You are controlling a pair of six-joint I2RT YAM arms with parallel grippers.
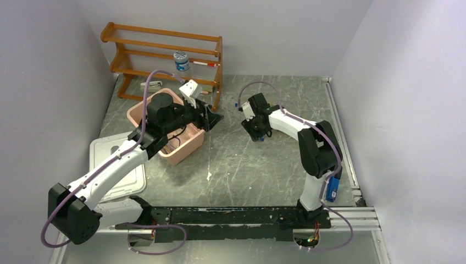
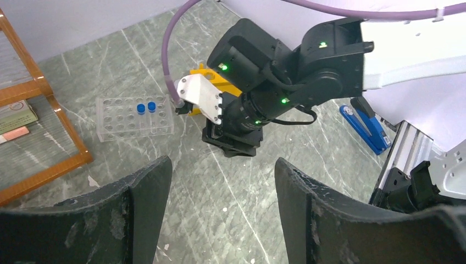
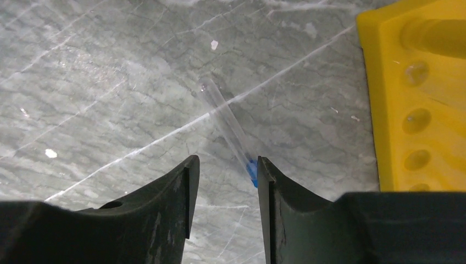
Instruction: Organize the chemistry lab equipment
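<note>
A thin clear tube [image 3: 226, 124] with a blue cap [image 3: 251, 171] lies flat on the grey table. My right gripper [image 3: 225, 162] is open just above it, and the cap sits at the tip of the right finger [image 3: 275, 181]. The yellow holed rack [image 3: 417, 93] stands right beside it and also shows in the left wrist view [image 2: 215, 81]. A clear rack [image 2: 134, 116] holds two blue-capped tubes. My left gripper [image 2: 222, 165] is open and empty, above bare table. In the top view the left gripper [image 1: 213, 118] is past the pink bin and the right gripper [image 1: 258, 136] is mid-table.
A pink bin [image 1: 189, 144] sits under my left arm, with a white lid [image 1: 118, 165] to its left. A wooden shelf [image 1: 165, 55] at the back left holds a jar [image 1: 181, 60]. A blue object [image 2: 365, 126] lies near the right rail [image 1: 343, 137].
</note>
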